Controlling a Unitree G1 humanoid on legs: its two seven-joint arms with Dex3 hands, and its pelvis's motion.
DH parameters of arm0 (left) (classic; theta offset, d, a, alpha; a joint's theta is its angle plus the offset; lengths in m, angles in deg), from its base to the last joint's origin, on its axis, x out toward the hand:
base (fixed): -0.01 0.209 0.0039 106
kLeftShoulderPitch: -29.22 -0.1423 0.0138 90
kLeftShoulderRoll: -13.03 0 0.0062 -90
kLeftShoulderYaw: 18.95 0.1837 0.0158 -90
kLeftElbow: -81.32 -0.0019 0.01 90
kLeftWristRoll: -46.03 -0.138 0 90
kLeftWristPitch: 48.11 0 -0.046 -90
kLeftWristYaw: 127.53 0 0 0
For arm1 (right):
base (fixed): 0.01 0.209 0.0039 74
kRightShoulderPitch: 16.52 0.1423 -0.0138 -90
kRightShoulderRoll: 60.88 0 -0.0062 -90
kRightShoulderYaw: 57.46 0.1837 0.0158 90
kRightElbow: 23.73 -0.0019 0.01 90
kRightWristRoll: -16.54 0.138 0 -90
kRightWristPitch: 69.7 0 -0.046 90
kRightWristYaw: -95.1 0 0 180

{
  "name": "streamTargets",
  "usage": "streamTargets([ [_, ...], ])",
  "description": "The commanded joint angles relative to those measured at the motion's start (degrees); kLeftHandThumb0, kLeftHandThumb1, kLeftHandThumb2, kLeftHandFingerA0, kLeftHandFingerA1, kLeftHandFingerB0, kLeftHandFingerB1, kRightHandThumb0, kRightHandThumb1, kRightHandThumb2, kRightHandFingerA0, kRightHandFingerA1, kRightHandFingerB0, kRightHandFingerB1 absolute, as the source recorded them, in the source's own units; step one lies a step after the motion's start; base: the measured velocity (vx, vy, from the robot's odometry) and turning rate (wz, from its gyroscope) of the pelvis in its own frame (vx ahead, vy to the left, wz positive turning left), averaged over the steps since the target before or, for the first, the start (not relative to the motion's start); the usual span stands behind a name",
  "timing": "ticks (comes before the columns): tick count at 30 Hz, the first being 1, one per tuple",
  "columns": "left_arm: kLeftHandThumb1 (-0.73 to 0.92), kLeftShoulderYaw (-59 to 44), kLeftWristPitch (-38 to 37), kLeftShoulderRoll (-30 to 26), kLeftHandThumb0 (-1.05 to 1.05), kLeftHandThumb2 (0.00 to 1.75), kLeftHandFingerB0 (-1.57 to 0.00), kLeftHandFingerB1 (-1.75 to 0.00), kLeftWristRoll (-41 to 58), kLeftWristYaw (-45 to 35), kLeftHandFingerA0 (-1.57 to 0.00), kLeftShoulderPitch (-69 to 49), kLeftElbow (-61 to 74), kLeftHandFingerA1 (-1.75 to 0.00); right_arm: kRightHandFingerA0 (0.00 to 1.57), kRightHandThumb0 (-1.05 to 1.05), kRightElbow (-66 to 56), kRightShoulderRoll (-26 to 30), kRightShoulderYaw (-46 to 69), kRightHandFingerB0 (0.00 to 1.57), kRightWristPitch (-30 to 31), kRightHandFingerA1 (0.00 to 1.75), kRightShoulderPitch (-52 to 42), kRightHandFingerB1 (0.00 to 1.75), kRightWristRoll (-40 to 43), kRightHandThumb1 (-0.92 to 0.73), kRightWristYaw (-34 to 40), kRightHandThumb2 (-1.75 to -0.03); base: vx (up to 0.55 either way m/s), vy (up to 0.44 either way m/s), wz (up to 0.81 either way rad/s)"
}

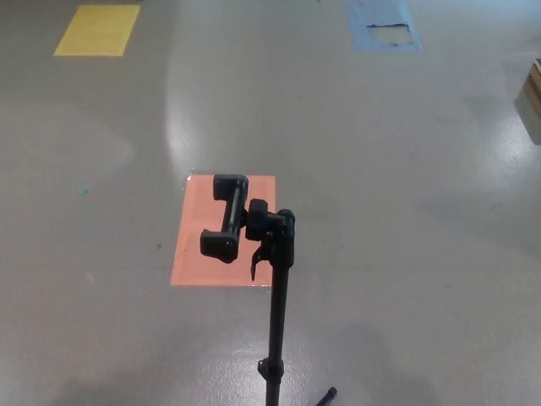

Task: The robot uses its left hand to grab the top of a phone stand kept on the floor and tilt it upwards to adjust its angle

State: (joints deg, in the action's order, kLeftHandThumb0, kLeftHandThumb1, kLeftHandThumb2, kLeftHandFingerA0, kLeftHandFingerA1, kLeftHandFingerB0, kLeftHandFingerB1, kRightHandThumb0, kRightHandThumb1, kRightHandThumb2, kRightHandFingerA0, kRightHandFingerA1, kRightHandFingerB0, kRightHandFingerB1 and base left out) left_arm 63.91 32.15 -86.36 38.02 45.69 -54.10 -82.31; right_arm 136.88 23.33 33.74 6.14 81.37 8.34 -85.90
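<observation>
The floor [380, 169] below me is smooth grey concrete with a dull sheen; pale reflections of light run across it in broad soft patches. Three flat rectangular markers lie on it. A salmon-orange rectangle [203, 254] lies near the centre, a yellow rectangle [98, 30] at the upper left, and a blue rectangle [382, 25] with a worn, torn-looking patch at the upper right. A pale box-like object [530, 101] is cut off by the right edge; I cannot identify it further.

The phone stand [278, 321] rises from the floor at the lower centre, seen from above against the orange rectangle. Its pole is a slim, matte black tube with a small collar low down, and one foot tip [328, 394] shows at the bottom edge. At the top, a knobbed joint [269, 222] with a small lever carries the phone clamp [226, 218], a black bracket with two hooked ends, standing roughly upright to the left of the pole. The clamp holds no phone.

Neither my left hand nor my right hand appears in the view, so I cannot report their state.
</observation>
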Motion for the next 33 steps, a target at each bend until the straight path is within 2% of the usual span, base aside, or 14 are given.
streamTargets([
  [1, 0.74, -0.9, -3.5, -1.5, -0.91, 1.03, -0.08, -0.37, 1.1, -2.0, -0.11, 0.7, -1.6, -0.4, 0.01, -0.35, 2.0, 0.7, 1.2, 0.01, -5.2, 0.48, 0.9, 0.47, 1.0, -0.56, -0.6, -1.11, 0.0, 0.0, 0.0],
  [4, 0.86, -0.8, -3.8, -1.6, -0.78, 0.66, -0.14, -0.26, 0.8, -1.8, -0.14, 0.9, -1.8, -0.26, 0.0, -0.35, 2.3, 0.6, 1.3, 0.0, -5.4, 0.48, 1.2, 0.46, 0.7, -0.55, -0.4, -1.11, 0.0, 0.0, 0.0],
  [5, 0.74, -0.5, -4.1, -1.7, -0.9, 1.05, -0.04, -0.36, 0.4, -1.4, -0.07, 1.1, -1.8, -0.39, 0.2, -0.69, 2.3, 0.6, 1.3, 0.18, -5.6, 0.32, 1.5, 0.29, 0.7, -0.9, -0.2, -0.67, 0.0, 0.0, 0.0],
  [7, 0.46, 1.0, -6.0, -1.9, -0.37, 1.05, 0.0, -0.46, -1.2, 0.3, 0.0, 2.0, -1.4, -0.47, 0.0, -0.35, 2.0, 0.3, 1.5, 0.0, -7.2, 0.48, 2.7, 0.46, 0.6, -0.56, 0.8, -1.12, 0.0, 0.0, 0.0],
  [9, 0.72, 1.9, -7.4, -1.8, -0.84, 0.88, -0.13, -0.36, -1.9, 1.5, -0.1, 2.2, -1.1, -0.34, 0.0, -0.35, 1.7, 0.3, 1.1, 0.0, -8.0, 0.48, 3.0, 0.46, 0.0, -0.56, 1.4, -1.11, 0.0, 0.0, 0.0],
  [19, 0.45, 8.5, -18.5, -2.5, -0.37, 1.05, 0.0, -0.47, -6.9, 9.1, 0.0, 7.5, 3.6, -0.47, 0.01, -0.34, -0.4, 0.1, -0.1, 0.0, -12.0, 0.48, 7.0, 0.47, -1.0, -0.57, 4.2, -1.12, 0.0, 0.0, 0.0],
  [20, 0.46, 8.9, -18.9, -2.8, -0.37, 1.05, 0.0, -0.47, -7.3, 9.3, 0.0, 8.0, 4.1, -0.47, 0.2, -0.68, -0.6, 0.1, -0.3, 0.18, -12.0, 0.33, 7.5, 0.28, -1.3, -0.89, 4.7, -0.67, 0.0, 0.0, 0.0],
  [23, 0.45, 11.4, -20.1, -3.6, -0.37, 1.05, 0.0, -0.46, -9.4, 11.2, 0.0, 9.4, 7.2, -0.47, 0.21, -0.69, -0.9, -0.1, -0.6, 0.18, -12.4, 0.34, 9.1, 0.29, -1.5, -0.88, 5.3, -0.66, 0.0, 0.0, 0.0],
  [24, 0.86, 12.2, -20.3, -3.7, -0.78, 0.67, -0.16, -0.27, -10.1, 12.1, -0.22, 9.8, 7.9, -0.3, 0.21, -0.67, -1.0, -0.1, -0.6, 0.18, -12.4, 0.34, 9.4, 0.29, -1.5, -0.88, 5.3, -0.67, 0.0, 0.0, 0.0],
  [27, 0.86, 13.9, -21.4, -3.9, -0.79, 0.67, -0.18, -0.27, -11.5, 13.7, -0.21, 10.8, 9.8, -0.3, 0.22, -0.66, -1.1, 0.4, -1.0, 0.19, -12.8, 0.34, 10.5, 0.3, -1.9, -0.88, 5.9, -0.66, 0.0, 0.0, 0.0],
  [28, 0.46, 15.0, -22.0, -4.5, -0.37, 1.06, 0.0, -0.46, -12.4, 14.0, 0.0, 11.5, 11.7, -0.47, 0.2, -0.65, -1.2, 0.5, -0.9, 0.18, -12.8, 0.33, 11.4, 0.29, -1.6, -0.88, 5.5, -0.67, 0.0, 0.0, 0.0],
  [30, 0.46, 15.7, -22.2, -4.9, -0.37, 1.06, 0.0, -0.46, -12.8, 14.4, 0.0, 11.7, 12.9, -0.47, 0.2, -0.66, -1.2, 0.4, -0.8, 0.18, -12.8, 0.33, 11.8, 0.29, -1.3, -0.88, 5.2, -0.67, 0.0, 0.0, 0.0],
  [32, 0.86, 16.5, -23.0, -5.4, -0.79, 0.67, -0.17, -0.27, -13.7, 15.8, -0.21, 12.6, 14.6, -0.29, 0.01, -0.35, -1.1, 0.5, -0.4, 0.0, -12.6, 0.48, 12.8, 0.47, -0.7, -0.57, 4.5, -1.11, 0.0, 0.0, 0.0],
  [33, 0.46, 17.2, -23.5, -6.0, -0.37, 1.06, 0.0, -0.47, -14.7, 16.5, 0.0, 13.2, 16.1, -0.47, 0.21, -0.69, -1.2, 0.6, -0.4, 0.18, -12.4, 0.33, 13.4, 0.29, -0.6, -0.88, 4.4, -0.66, 0.0, 0.0, 0.0],
])
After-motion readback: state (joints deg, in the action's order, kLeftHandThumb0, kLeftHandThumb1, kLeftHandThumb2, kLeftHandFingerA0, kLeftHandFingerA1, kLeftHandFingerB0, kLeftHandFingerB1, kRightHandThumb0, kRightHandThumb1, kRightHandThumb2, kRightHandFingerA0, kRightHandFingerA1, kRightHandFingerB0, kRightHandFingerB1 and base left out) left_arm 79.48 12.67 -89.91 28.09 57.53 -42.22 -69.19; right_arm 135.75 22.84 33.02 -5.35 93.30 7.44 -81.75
